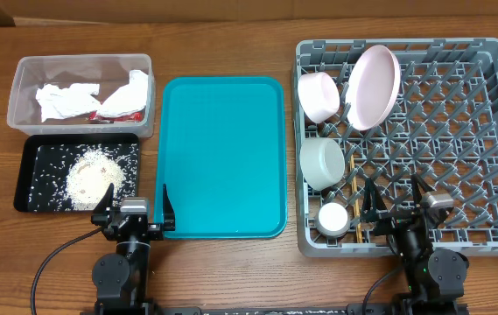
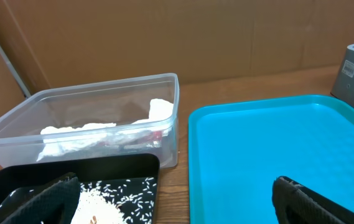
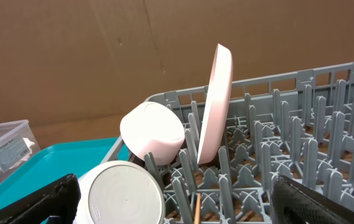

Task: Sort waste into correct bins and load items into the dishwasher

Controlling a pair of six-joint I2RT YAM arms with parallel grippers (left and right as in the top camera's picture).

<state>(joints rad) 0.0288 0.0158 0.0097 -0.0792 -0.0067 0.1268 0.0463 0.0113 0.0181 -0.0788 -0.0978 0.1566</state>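
The grey dish rack [image 1: 459,175] at the right holds the pinkish plate [image 1: 374,86] on edge, a white bowl [image 1: 319,96], a pale greyish bowl [image 1: 323,164], a small white cup [image 1: 333,218] and wooden chopsticks [image 1: 351,188]. The clear tub [image 1: 30,70] holds white napkins [image 1: 66,99] and a red-marked wrapper [image 1: 122,109]. The black tray [image 1: 38,162] holds rice [image 1: 95,175]. My left gripper [image 1: 135,208] is open and empty at the front, between black tray and teal tray. My right gripper [image 1: 397,203] is open and empty over the rack's front edge.
A large teal serving tray [image 1: 222,157] lies in the middle, bare. Cardboard backs the table in the wrist views. The plate [image 3: 217,106] and bowls [image 3: 153,134] show ahead in the right wrist view; the tub [image 2: 102,118] and teal tray [image 2: 276,149] show in the left wrist view.
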